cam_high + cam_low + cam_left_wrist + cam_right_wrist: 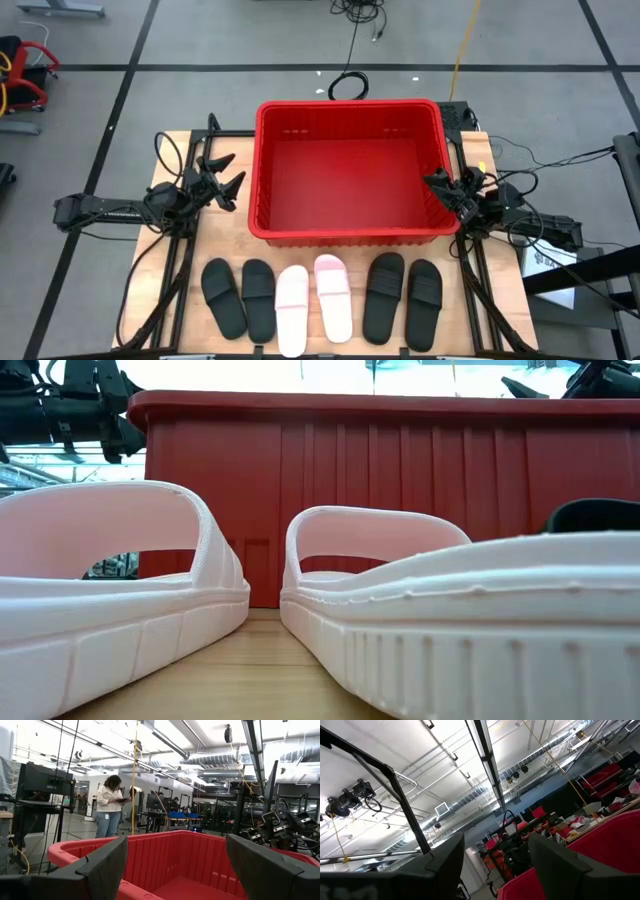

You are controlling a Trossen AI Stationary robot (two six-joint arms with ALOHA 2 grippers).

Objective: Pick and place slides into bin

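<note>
A red bin (352, 170) sits empty at the far middle of a wooden table (505, 300), its rim close to both side rails. Six slides (322, 297) lie in a row along the near edge, two pale pink ones flanked by black pairs, a bare strip of tabletop between them and the bin. The left gripper (228, 177), fingers spread, hovers just off the bin's left wall; the right gripper (440, 190), also spread, hangs at the bin's right rim.
</note>
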